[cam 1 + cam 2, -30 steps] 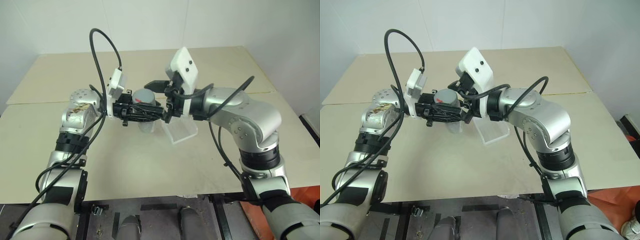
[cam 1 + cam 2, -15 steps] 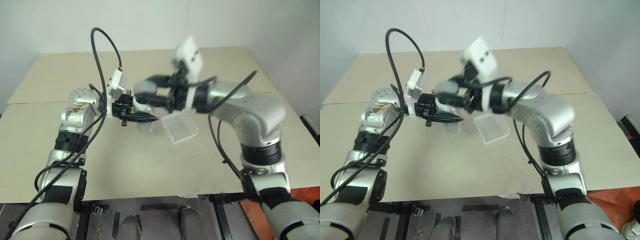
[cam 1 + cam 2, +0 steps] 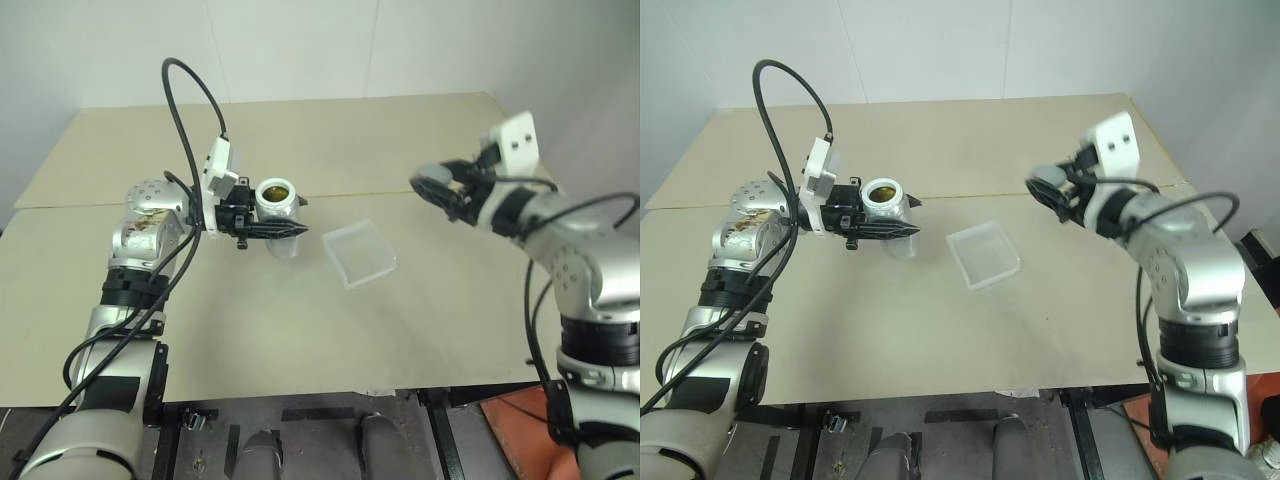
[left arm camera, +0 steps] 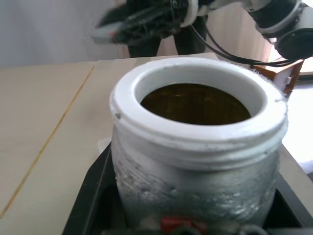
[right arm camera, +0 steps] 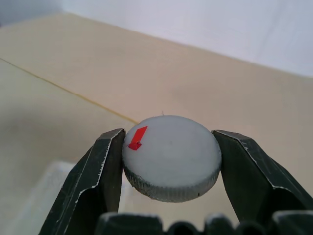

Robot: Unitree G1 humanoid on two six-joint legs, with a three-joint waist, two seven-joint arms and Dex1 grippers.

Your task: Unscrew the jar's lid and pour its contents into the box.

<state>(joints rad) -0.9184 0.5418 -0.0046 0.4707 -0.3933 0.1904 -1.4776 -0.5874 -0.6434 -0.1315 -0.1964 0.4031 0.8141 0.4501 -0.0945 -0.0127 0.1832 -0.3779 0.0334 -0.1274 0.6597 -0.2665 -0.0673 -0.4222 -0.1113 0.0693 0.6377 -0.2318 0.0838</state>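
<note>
— Spillage worries me most. The jar is open-mouthed and held above the surface in the left gripper, whose jaws are clenched around its silvery body; dark amber contents show inside the white rim.

— Is the box under it?

— No. It lies flat on the surface just beside the jar, toward the robot's right, and it looks empty. So the jar must travel sideways before it tips. If the wrist rolls too soon, I'd expect the contents to land short, on the surface rather than in the tray.

— And the rim is low.

— Yes, and the tray is only somewhat wider than the jar. A fast or high pour could bounce things over the edge, or a knock from the jar could nudge that light plastic away.

— What about the lid?

— Off the jar, grasped edge-on between the jaws of the right gripper, held in the air well off to the right. The hold is only on its thin ribbed edge, so it could slip and drop.

— Anything else?

— The jar body looks rough, but tilted steeply, it might twist in the grip.
</note>
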